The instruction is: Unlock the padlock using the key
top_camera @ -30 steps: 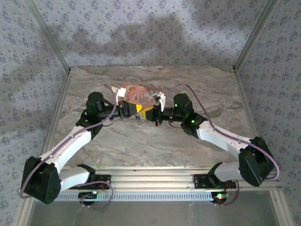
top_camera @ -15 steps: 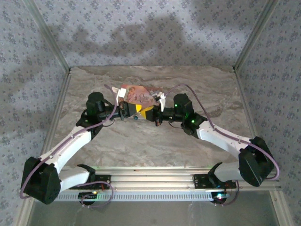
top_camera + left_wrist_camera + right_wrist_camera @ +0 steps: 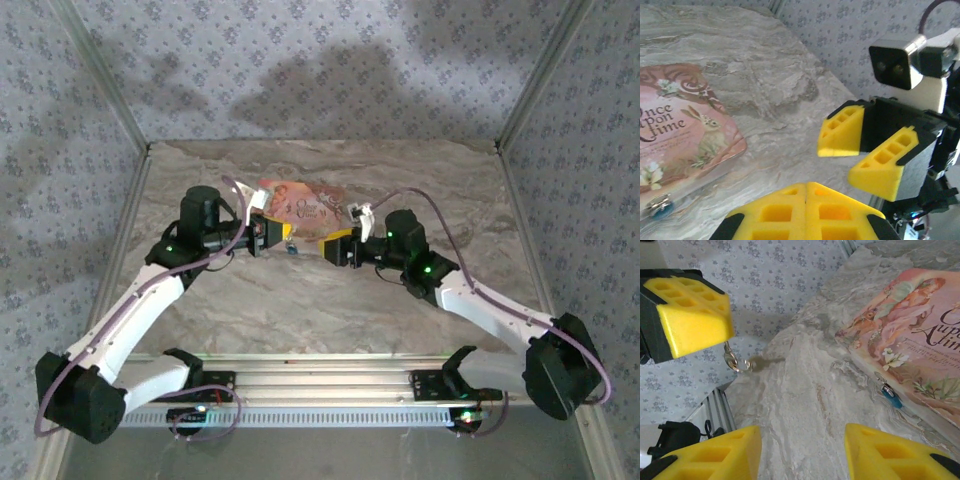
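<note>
Marble table [image 3: 300, 310] with a pink floral box [image 3: 303, 203] lying flat mid-table. Left gripper [image 3: 805, 200] has its fingers pressed together, pinching a clasp with a ring and the key [image 3: 761, 361] dangling below. Right gripper [image 3: 802, 450] faces it, fingers spread, holding nothing. The padlock [image 3: 892, 397], tiny and blue-teal, sits at the box's near edge, between the grippers.

robot test booth, marble-look table [image 3: 320, 310], patterned fabric walls [image 3: 320, 70], aluminium frame rails [image 3: 320, 385]
</note>
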You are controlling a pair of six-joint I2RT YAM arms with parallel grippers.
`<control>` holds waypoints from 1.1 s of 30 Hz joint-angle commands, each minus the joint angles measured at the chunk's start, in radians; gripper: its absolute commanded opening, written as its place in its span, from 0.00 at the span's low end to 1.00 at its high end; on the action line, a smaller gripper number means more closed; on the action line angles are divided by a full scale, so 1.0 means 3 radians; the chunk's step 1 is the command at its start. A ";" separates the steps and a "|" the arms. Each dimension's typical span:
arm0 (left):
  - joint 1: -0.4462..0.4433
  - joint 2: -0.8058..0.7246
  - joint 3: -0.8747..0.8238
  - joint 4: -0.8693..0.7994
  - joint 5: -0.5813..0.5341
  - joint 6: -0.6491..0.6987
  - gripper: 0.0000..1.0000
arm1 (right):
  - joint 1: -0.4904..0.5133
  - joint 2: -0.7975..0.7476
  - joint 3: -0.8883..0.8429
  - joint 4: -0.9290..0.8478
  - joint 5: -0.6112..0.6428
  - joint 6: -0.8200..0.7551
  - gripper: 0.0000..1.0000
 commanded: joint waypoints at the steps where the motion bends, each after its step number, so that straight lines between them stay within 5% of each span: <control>1: -0.0029 -0.0011 0.0164 -0.0316 -0.0073 0.0305 0.00 | -0.0001 -0.0059 0.0040 -0.0037 -0.0006 0.0042 0.48; 12: -0.0049 0.0068 0.0376 -0.0306 0.0655 0.0384 0.00 | 0.0148 0.0277 0.0525 -0.0046 -0.0744 -0.0030 0.49; 33: -0.0050 0.0176 0.0471 -0.0315 0.1102 0.0422 0.00 | 0.0132 0.0509 0.0667 0.0215 -0.1259 0.0231 0.34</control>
